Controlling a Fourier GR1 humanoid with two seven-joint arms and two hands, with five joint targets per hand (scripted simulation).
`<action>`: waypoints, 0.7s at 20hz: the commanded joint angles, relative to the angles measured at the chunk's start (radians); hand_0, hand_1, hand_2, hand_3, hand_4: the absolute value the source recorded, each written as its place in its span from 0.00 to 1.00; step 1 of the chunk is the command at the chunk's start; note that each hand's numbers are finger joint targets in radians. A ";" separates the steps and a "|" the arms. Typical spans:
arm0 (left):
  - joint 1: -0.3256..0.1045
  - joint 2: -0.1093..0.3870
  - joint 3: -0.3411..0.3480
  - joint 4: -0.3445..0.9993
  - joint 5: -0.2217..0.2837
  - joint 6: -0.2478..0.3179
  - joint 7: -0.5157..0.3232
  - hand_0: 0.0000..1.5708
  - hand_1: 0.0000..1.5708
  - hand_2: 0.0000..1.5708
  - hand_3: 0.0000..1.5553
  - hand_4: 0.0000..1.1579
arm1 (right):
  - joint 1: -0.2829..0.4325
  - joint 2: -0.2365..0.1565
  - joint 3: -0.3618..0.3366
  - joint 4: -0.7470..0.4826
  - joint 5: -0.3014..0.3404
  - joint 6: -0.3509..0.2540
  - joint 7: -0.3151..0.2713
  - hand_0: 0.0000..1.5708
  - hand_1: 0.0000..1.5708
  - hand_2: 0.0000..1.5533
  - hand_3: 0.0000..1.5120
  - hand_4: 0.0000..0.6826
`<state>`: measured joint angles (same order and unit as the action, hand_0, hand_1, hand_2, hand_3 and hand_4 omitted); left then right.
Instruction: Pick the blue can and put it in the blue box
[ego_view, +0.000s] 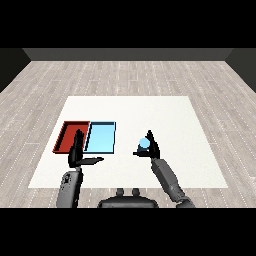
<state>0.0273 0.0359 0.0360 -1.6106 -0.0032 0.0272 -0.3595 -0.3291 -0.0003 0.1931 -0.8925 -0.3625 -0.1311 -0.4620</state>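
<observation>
Nearest me, the two grey forearms come up from the table's front edge. The left hand (76, 152) hangs at about nine o'clock from the middle of the white table (165, 107), its fingers straight and pointing away, thumb stuck out sideways, holding nothing. It sits over the near edge of the trays, roughly where red meets blue.

Off at three o'clock from it, well apart, the right hand (150, 148) has its fingers and thumb still open round the blue can (144, 144). The can's pale round top shows between them. I cannot tell whether it rests on the table or is already a little off it.

Farther back and to the left, the blue tray (101, 137) lies flat with nothing in it, the red tray (68, 136) touching its left side.

To my eye the step in hand is the grasp, closing the right hand on the can. After that I would get the can well above the tray's rim, then travel toward ten o'clock, keeping it upright. Stop over the middle of the blue tray, short of the red one, and lower before letting go. The left hand hovers near the path, so the approach should stay on the tray's right side.
</observation>
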 joint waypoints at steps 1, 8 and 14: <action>0.041 0.001 0.000 0.008 0.001 -0.014 -0.047 0.00 0.00 0.00 0.00 0.00 | -0.006 0.000 0.036 0.005 -0.014 -0.057 0.004 0.00 0.00 0.00 0.00 0.00; -0.043 0.012 0.049 0.109 0.031 -0.023 -0.071 0.00 0.00 0.00 0.00 0.00 | -0.044 -0.035 -0.039 0.063 -0.021 0.011 -0.009 0.00 0.00 0.00 0.00 0.00; 0.009 -0.034 -0.030 -0.004 -0.003 0.013 -0.011 0.00 0.00 0.00 0.00 0.00 | -0.095 -0.013 -0.001 0.066 0.018 -0.207 0.100 0.93 0.93 0.94 0.96 0.79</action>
<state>0.0391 0.0322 0.0367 -1.5886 0.0122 0.0051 -0.3932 -0.4124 -0.0079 0.2110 -0.8241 -0.3756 -0.2852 -0.4144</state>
